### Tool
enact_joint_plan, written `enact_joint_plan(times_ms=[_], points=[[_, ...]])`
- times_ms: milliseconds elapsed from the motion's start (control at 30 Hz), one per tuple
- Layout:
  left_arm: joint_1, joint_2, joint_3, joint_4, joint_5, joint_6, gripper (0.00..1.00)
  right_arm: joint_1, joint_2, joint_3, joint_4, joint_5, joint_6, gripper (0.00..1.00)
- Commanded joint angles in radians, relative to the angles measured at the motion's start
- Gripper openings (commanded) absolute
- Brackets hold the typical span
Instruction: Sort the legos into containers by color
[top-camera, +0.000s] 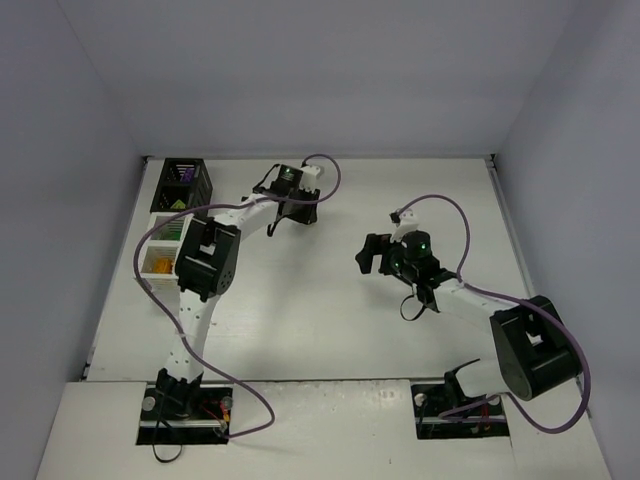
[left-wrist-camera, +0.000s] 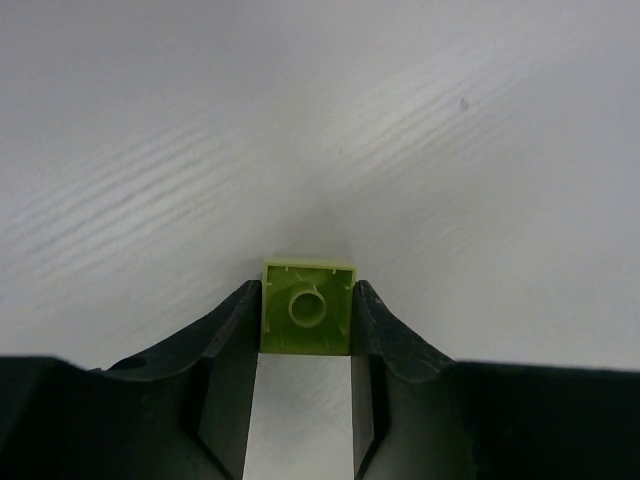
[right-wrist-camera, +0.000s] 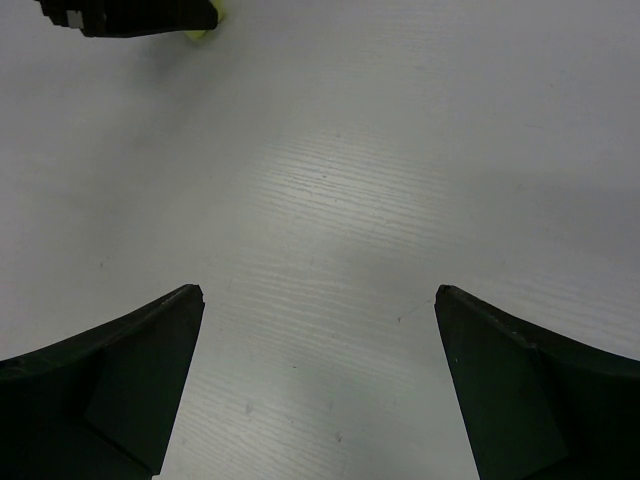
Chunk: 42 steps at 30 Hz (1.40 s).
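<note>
So the white table (top-camera: 330, 300) takes up most of the top view, with plain grey walls around it. The left arm (top-camera: 200, 275) reaches up and over toward the far middle of the table. The right arm (top-camera: 520, 345) stretches in from the right, pointing left.

The containers (top-camera: 170, 225) sit in a row along the left edge. The black slatted bin (top-camera: 200, 185) is farthest back and has purple bits in it. The two white bins (top-camera: 158, 250) are in front of it. The nearest one holds something yellow-orange, and the middle one looks greenish, but it's too small to be sure.

The left gripper (left-wrist-camera: 307, 300) is down close to the table, well right of the bins. It's pinched in on a light green lego (left-wrist-camera: 307, 312), with a finger pressed against each side. The brick's hollow underside, the little tube in the middle, faces the wrist cam. I can't tell if it's touching the table or just off it.

The right gripper (right-wrist-camera: 318, 292) is spread wide with nothing but bare table between its fingers. It hangs near the middle of the table, apart from the left one. A sliver of that same green brick peeks into the top left corner of its view.
</note>
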<state>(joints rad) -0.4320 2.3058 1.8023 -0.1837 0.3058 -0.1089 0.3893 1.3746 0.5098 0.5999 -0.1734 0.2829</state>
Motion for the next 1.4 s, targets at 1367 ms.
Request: enact_joint_plan(times_ms=[1367], points=[[0.544,-0.462,-0.09,-0.326,-0.387,-0.181,0.3,-0.001,-0.014,0.07,0.024,-0.101,-0.001,0.97]])
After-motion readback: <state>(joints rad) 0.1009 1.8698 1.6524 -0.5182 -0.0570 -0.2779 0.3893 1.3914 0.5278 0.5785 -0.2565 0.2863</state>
